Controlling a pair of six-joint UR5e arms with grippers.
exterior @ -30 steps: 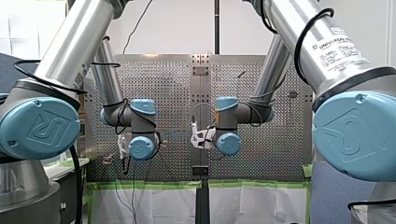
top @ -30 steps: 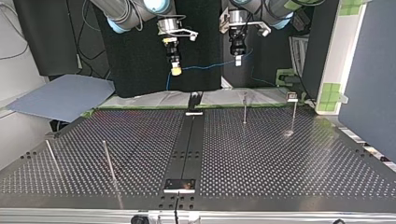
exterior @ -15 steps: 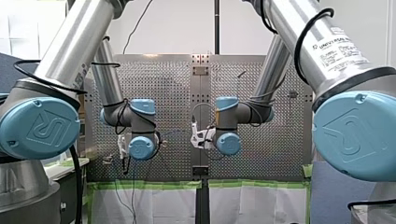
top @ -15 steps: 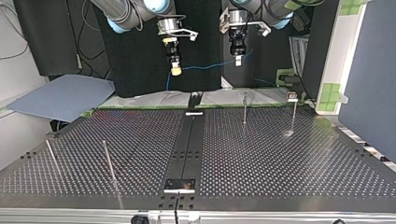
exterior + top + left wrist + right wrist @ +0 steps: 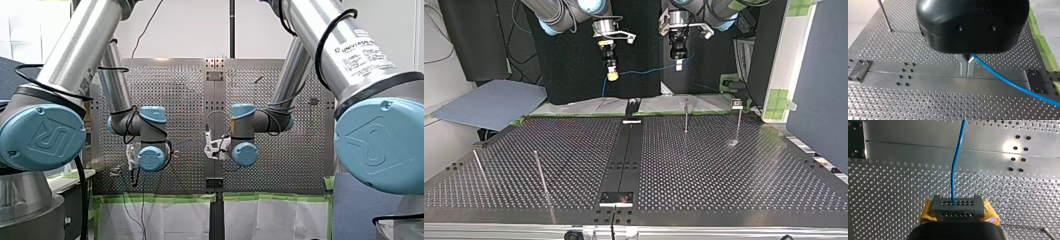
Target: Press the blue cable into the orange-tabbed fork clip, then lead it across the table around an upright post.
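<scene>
My left gripper (image 5: 967, 72) and my right gripper (image 5: 957, 206) are each clamped on the blue cable (image 5: 953, 190), held high over the table's (image 5: 704, 165) arm-side edge. Uneven lowering (the span looks short) could tug it through a grip.

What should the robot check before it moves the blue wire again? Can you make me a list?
1. My right gripper shut on the blue cable: ok.
2. My left gripper shut on the cable: ok.
3. Cable hanging free between the two grippers, clear of the table: ok.
4. Orange-tabbed fork clip spotted: cannot tell; no view shows it plainly.
5. Cable pressed into the clip: not ok; it is up in the air.
6. Upright post standing with nothing wound on it: ok.
</scene>
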